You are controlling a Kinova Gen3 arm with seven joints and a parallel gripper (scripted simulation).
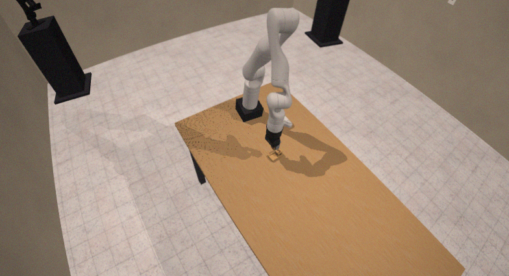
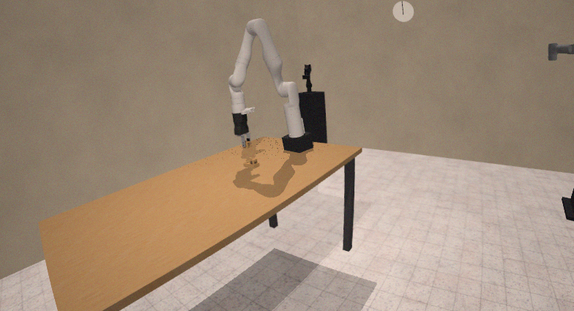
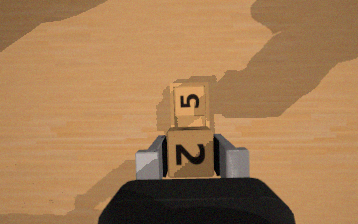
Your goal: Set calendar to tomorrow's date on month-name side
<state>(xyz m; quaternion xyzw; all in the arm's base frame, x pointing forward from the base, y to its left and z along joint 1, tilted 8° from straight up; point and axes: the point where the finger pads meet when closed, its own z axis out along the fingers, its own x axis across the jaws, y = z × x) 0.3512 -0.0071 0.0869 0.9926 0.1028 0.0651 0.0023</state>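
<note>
My gripper [image 1: 276, 147] [image 2: 246, 144] [image 3: 189, 148] is shut on a wooden cube [image 2: 248, 144] [image 3: 190, 137] with a black 2 on its upper face. The held cube is raised clear above the table and the tray. The small wooden tray [image 2: 251, 165] [image 3: 210, 107] is on the table below. A second cube [image 3: 190, 90] stands in the tray with a 5 on its upper face, at the end farther from the gripper in the wrist view. Both digits lie sideways in that view. The cubes' side digits and the month's name cannot be read.
The arm's black base [image 1: 248, 110] [image 2: 297, 142] stands on the wooden table [image 1: 321, 210] [image 2: 160, 204], near its end. The arm's shadow falls across the table around the tray. Black pedestals [image 1: 53, 60] [image 1: 328, 17] stand on the floor away from the table.
</note>
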